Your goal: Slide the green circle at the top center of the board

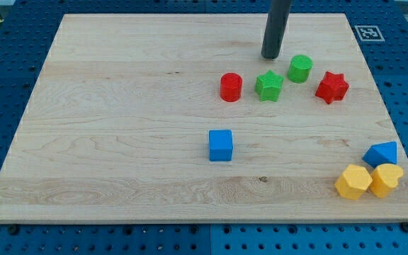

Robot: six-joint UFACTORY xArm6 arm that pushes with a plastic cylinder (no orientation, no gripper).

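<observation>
The green circle stands on the wooden board, right of centre in the upper part of the view. My tip rests on the board just up and to the left of it, a small gap apart. The green star lies directly below my tip, touching or nearly touching the green circle's lower left side.
A red circle sits left of the green star. A red star sits right of the green circle. A blue cube is near the centre. A blue triangle, a yellow hexagon and a yellow heart cluster at the bottom right corner.
</observation>
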